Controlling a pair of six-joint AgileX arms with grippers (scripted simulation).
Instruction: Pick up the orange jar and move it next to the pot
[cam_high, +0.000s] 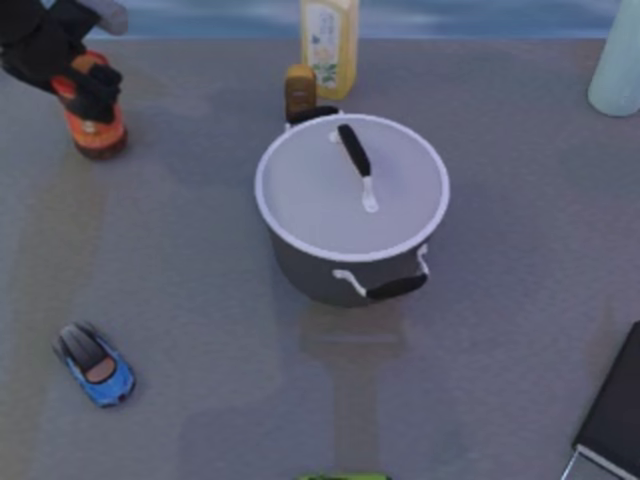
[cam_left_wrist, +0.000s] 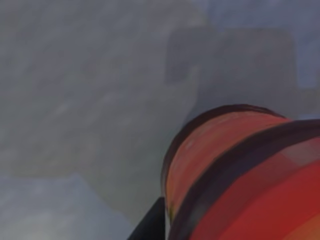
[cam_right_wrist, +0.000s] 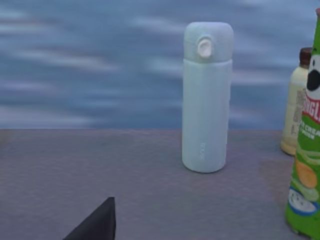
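Note:
The orange jar, with its orange-red lid and dark base, is at the table's far left corner. My left gripper is shut on its upper part. In the left wrist view the orange jar fills the near side, with one dark finger against its wall. The pot, large and dark grey with a white-rimmed lid and black handles, stands mid-table, well to the right of the jar. My right gripper is out of the top view and shows only as a dark tip in its own wrist view.
A pale-yellow bottle and a small brown jar stand just behind the pot. A blue toy car lies front left. A pale flask stands back right, a black flat object front right. A green crisps can stands at the right edge of the right wrist view.

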